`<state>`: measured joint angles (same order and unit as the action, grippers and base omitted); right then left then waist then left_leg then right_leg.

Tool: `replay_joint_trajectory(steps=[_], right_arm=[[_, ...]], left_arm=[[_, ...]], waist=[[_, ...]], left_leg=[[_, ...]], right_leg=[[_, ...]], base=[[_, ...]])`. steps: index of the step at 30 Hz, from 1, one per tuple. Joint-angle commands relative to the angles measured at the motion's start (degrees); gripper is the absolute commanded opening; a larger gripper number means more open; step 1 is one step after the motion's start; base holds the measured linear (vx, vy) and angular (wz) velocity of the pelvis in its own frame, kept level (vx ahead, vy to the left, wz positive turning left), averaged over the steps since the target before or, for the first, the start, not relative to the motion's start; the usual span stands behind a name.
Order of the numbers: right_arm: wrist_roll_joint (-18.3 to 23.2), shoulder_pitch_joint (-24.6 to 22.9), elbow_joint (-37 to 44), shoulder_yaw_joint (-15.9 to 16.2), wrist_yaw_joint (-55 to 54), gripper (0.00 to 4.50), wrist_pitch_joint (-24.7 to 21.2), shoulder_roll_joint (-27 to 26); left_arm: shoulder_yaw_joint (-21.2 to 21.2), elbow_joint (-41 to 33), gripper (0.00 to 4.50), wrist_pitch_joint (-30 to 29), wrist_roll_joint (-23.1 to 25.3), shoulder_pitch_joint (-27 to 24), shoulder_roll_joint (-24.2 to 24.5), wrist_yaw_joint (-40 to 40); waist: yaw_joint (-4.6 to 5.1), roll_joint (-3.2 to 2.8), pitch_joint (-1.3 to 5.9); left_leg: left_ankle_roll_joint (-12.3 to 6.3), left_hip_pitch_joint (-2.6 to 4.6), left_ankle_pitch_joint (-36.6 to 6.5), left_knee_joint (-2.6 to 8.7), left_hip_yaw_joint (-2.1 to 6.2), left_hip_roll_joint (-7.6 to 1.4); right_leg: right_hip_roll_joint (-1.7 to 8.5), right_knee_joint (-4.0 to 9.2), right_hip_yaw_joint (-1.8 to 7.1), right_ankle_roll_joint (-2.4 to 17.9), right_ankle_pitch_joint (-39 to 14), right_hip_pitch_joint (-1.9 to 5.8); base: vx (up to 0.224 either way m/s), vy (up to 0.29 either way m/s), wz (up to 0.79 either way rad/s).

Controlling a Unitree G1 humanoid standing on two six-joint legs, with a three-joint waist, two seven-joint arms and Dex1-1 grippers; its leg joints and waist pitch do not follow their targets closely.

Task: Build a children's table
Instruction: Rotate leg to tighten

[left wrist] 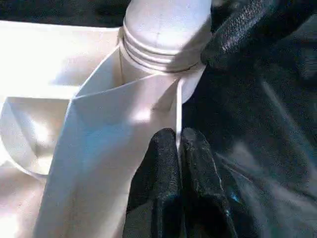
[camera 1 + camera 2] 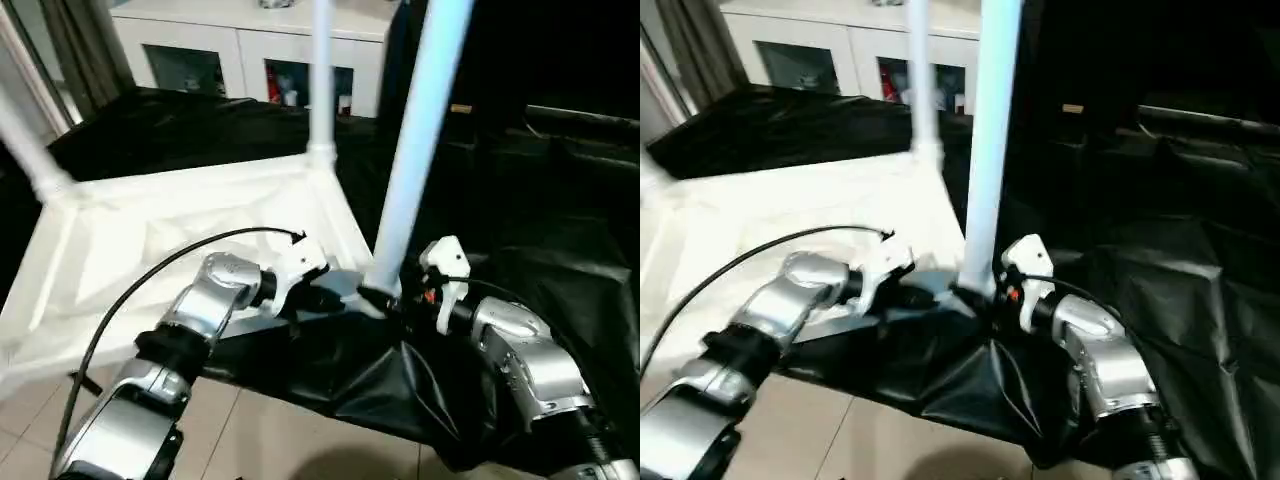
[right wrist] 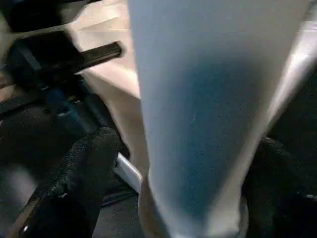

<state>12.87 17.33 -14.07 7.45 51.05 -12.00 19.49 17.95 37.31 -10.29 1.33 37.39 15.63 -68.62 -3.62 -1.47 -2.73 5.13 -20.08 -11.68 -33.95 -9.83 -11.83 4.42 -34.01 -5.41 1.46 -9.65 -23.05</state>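
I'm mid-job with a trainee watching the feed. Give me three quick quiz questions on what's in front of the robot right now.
1. True or false: the table top lies with its ribbed underside facing up.
2. What does the left gripper pinch? A) a leg B) the table top's thin edge wall C) the black cloth
3. How many legs rise upright in the left eye view?

Key: 1 true. 2 B. 3 three. The right gripper has a finger on either side of the foot of the nearest leg.
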Motion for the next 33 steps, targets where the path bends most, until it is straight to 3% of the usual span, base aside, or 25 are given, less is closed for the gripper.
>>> replay_joint_trajectory(steps=[1, 5, 6, 10, 17, 33], right_arm=[[-0.02, -0.76, 1.01, 1.46, 2.62, 3.81, -0.95, 1.44], [-0.98, -0.83, 0.22, 2.3, 3.68, 3.81, -0.22, 2.25], [-0.91, -0.81, 0.21, 2.1, 3.81, 3.81, -0.35, 2.23], [-0.46, -0.67, 0.24, 1.88, 3.77, 3.81, -0.7, 2.3], [-0.7, -0.7, -0.18, 2.3, 4.1, 3.1, -0.35, 2.68], [-3.08, -0.63, -1.68, 3.39, 3.6, 2.12, 2.32, 3.24]], left_arm=[[0.78, -1.24, 0.0, -0.74, -0.95, -0.46, 0.23, -1.98], [0.61, -1.84, 0.0, -0.89, -0.92, -0.64, 1.05, -2.61], [0.63, -2.17, 0.0, -1.14, -0.98, -0.74, 1.15, -2.65], [0.6, -3.43, 0.0, -2.01, -1.35, -1.22, 1.39, -3.04], [0.61, -3.92, 0.0, -2.43, -1.5, -1.31, 1.33, -3.24], [0.58, -4.43, 0.0, -2.93, -1.49, -1.45, 1.05, -2.47]], waist=[[-0.03, 0.36, 3.53], [-0.07, 0.44, 3.56], [0.02, 0.86, 3.56], [-0.03, 0.62, 3.55], [-0.05, 0.55, 3.54], [-0.06, 0.92, 3.59]], left_leg=[[-4.75, -0.06, -9.2, 3.95, 0.12, -1.45], [-4.65, -0.32, -8.37, 3.91, 0.15, -1.33], [-4.69, -0.36, -8.21, 3.88, 0.09, -1.27], [-4.82, -0.32, -7.83, 3.84, 0.09, -1.26], [-4.63, -0.27, -8.0, 3.85, 0.1, -1.25], [-5.01, -0.38, -7.38, 3.75, 0.05, -1.18]], right_leg=[[3.8, 4.32, 3.02, 11.14, -15.07, 3.31], [3.9, 4.16, 2.97, 11.33, -13.96, 3.52], [3.86, 4.21, 2.96, 11.17, -14.23, 3.55], [3.86, 4.21, 2.96, 11.05, -14.63, 3.48], [3.82, 4.31, 2.95, 10.66, -15.33, 3.43], [3.79, 4.19, 2.93, 10.51, -15.08, 3.52]], base=[[0.0, 0.0, 0.0], [0.0, 0.0, 0.0], [0.0, 0.0, 0.0], [0.0, 0.0, 0.0], [0.0, 0.0, 0.0], [0.0, 0.0, 0.0]])
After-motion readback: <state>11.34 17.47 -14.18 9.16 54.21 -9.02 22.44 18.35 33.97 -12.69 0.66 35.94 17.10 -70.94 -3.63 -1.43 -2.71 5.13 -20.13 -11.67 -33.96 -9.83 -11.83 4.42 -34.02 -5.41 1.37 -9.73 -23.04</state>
